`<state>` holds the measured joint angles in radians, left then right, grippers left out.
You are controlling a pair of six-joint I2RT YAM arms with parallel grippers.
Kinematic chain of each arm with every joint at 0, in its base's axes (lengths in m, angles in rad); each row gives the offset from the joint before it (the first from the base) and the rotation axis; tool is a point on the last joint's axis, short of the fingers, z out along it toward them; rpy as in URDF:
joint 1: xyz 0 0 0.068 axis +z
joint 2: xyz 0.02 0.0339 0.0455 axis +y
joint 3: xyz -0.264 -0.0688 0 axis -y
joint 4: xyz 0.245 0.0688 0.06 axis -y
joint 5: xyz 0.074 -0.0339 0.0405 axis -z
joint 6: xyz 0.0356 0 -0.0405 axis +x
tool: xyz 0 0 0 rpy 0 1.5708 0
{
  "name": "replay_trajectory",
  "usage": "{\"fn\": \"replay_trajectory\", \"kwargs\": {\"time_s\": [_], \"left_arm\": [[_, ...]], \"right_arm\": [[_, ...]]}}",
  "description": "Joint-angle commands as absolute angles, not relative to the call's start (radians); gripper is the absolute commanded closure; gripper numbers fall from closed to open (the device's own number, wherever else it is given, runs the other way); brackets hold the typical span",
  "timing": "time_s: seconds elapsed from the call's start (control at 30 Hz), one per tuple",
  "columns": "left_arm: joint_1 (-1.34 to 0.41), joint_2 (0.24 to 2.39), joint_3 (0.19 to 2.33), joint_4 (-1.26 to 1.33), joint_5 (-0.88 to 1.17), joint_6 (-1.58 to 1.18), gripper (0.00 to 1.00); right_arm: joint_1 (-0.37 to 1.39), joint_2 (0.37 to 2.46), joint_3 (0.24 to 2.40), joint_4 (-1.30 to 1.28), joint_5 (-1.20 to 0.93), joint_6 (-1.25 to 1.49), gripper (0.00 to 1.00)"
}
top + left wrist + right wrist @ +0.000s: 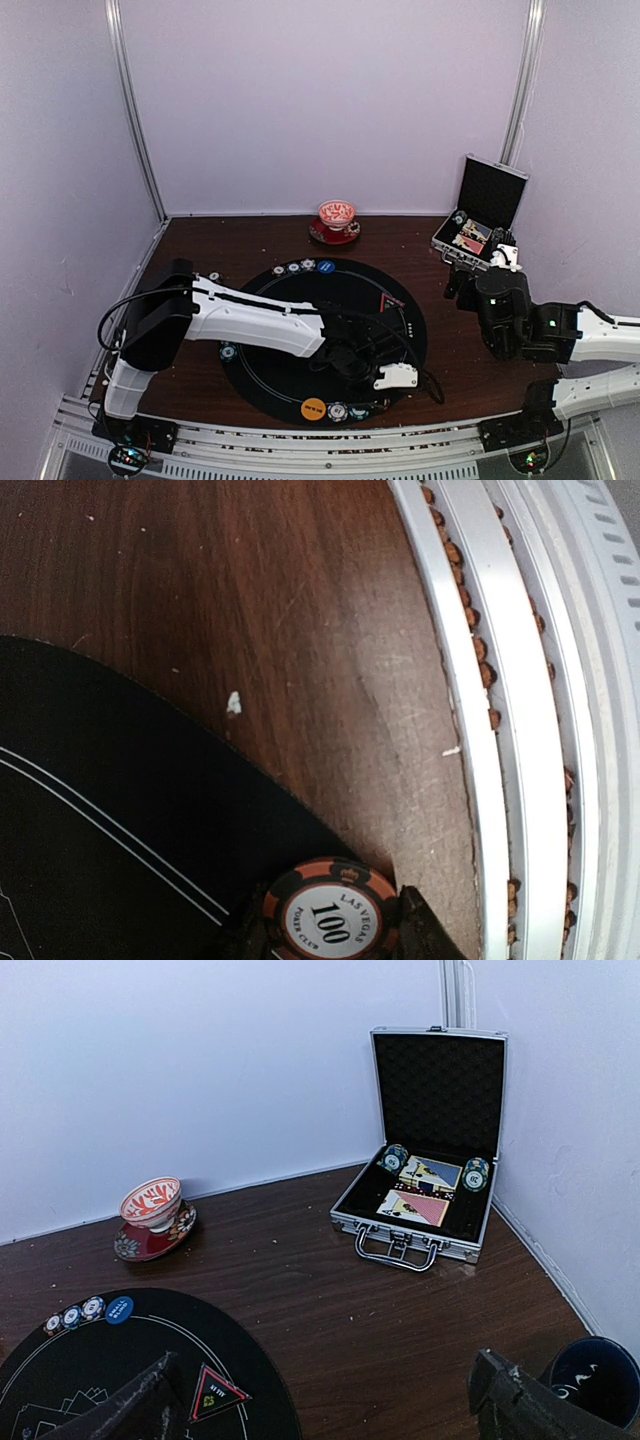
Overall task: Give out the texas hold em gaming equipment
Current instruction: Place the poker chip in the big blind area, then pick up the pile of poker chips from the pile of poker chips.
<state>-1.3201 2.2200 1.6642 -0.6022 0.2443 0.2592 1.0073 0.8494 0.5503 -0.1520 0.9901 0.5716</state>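
Poker chip point(330, 918), brown-orange with dark stripes round its edge, is pinched by its rim between the dark fingers point(425, 932) of the left gripper point(397, 377), which are pressed tight on it. Its white face reads "LAS VEGAS", "100" and "POKER CLUB". It is held low at the near rim of the round black mat point(150, 750), just where the mat gives way to the wooden table point(250, 600). To my eye it is meant for the seat there, since an orange button disc point(313, 408) and a couple of chips point(338, 411) lie on that same edge.

Across the mat, a row of small chips point(73, 1317) and a blue disc point(119, 1309) mark the far seat. The disc's lettering is too small to read.

The right gripper point(322, 1385) hangs with its jaws spread wide and nothing between them. It faces the open silver-edged case point(438, 1085), where cards point(412, 1208) and spare chips point(475, 1174) wait, and I'd guess it is lined up to fetch the next piece. A red-patterned cup point(151, 1202) on a saucer point(150, 1242) stands by the back wall.
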Motion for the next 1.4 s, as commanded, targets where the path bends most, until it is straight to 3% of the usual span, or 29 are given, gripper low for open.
{"fn": "replay_trajectory", "kwargs": {"time_s": [0.0,0.3,0.7,0.8,1.03,1.37], "left_arm": [[-1.335,2.229,1.686,-0.583,0.264,0.262,0.69],[-1.335,2.227,1.692,-0.581,0.211,0.263,0.33],[-1.335,2.104,1.693,-0.572,0.108,0.282,0.14],[-1.332,2.047,1.674,-0.571,0.075,0.3,0.05],[-1.262,1.874,1.598,-0.561,0.008,0.331,0.02],[-0.927,1.578,1.411,-0.532,-0.049,0.346,0.02]], "right_arm": [[1.003,0.852,0.546,-0.146,0.988,0.559,0.0],[1.002,0.85,0.544,-0.141,0.983,0.556,0.0],[1.002,0.85,0.543,-0.14,0.981,0.553,0.0],[1.002,0.849,0.541,-0.139,0.98,0.555,0.0],[1.003,0.854,0.542,-0.136,0.976,0.551,0.0],[1.004,0.889,0.547,-0.118,0.939,0.534,0.0]]}}
